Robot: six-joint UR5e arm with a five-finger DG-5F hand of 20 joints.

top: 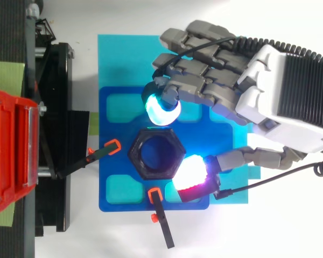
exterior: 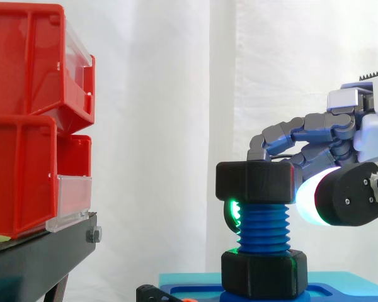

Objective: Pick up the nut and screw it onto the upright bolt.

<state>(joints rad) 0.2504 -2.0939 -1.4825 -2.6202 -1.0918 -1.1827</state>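
A black hexagonal nut [exterior: 255,182] [top: 156,153] sits on top of the upright blue threaded bolt [exterior: 263,226], whose blue end shows through the nut's hole from above. My hand [top: 269,91] [exterior: 340,126] comes in from the right with its fingers curled round the nut. The thumb pad [top: 192,178], glowing white and red, presses the nut's near corner. A cyan-glowing fingertip [top: 162,110] sits at the nut's far side and shows as a green glow just under the nut in the side view.
A second black nut [exterior: 263,274] sits at the bolt's foot on the blue base plate [top: 116,199], which lies on a cyan mat [top: 118,54]. Two black clamps with orange tips [top: 105,151] [top: 160,212] hold the plate. Red bins [exterior: 31,119] on a black stand [exterior: 38,258] are to the left.
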